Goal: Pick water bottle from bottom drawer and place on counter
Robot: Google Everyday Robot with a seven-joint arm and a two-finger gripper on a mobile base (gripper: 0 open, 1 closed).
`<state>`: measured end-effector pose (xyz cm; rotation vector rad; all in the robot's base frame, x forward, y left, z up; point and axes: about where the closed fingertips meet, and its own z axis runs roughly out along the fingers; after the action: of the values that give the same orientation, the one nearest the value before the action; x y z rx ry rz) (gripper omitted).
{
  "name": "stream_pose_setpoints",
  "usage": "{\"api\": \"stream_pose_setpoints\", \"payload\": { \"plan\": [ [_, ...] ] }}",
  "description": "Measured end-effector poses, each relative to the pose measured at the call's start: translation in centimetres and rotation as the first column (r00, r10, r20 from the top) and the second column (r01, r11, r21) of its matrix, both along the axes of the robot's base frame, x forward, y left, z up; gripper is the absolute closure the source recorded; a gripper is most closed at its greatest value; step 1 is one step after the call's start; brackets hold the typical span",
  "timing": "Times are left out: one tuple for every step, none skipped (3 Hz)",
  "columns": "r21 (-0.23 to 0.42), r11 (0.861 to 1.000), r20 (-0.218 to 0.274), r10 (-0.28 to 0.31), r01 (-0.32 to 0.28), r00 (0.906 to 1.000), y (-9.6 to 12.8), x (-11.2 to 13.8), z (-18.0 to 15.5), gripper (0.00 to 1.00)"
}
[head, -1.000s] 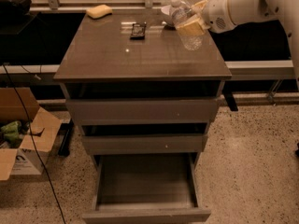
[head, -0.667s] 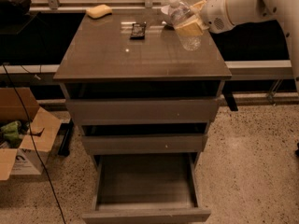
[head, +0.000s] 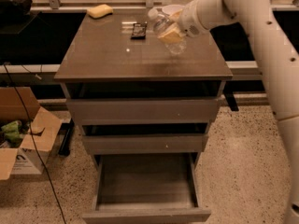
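My gripper [head: 171, 32] hangs over the back right part of the counter [head: 112, 57], at the end of the white arm that comes in from the right. It is shut on the water bottle [head: 163, 23]. The bottle is clear plastic and tilted, its white cap pointing up and left and its base close above the glossy top. The bottom drawer [head: 145, 188] is pulled fully out at the foot of the cabinet, and its tray holds nothing.
A yellow sponge [head: 99, 10] lies at the counter's back left, and a small dark object [head: 138, 30] lies next to the bottle. The two upper drawers stand slightly open. An open cardboard box [head: 23, 141] and a black cable sit on the floor to the left.
My gripper has carried the bottle a little to the left over the counter. The drawers and other objects have not moved.
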<state>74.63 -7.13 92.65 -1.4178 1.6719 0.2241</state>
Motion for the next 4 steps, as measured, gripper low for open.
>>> {"api": "stream_pose_setpoints", "payload": {
  "plan": [
    [-0.097,0.995,0.003,0.021,-0.021,0.9998,1.7,2.2,-2.4,1.0],
    [-0.163,0.986,0.011,0.016,-0.015,0.9998,2.4,5.0,-4.5,1.0],
    [-0.179,0.984,0.012,-0.005,0.007,0.9999,2.9,8.0,-6.3,0.84],
    [-0.118,0.992,0.024,-0.038,0.041,0.999,3.3,11.0,-6.6,0.53]
  ]
}}
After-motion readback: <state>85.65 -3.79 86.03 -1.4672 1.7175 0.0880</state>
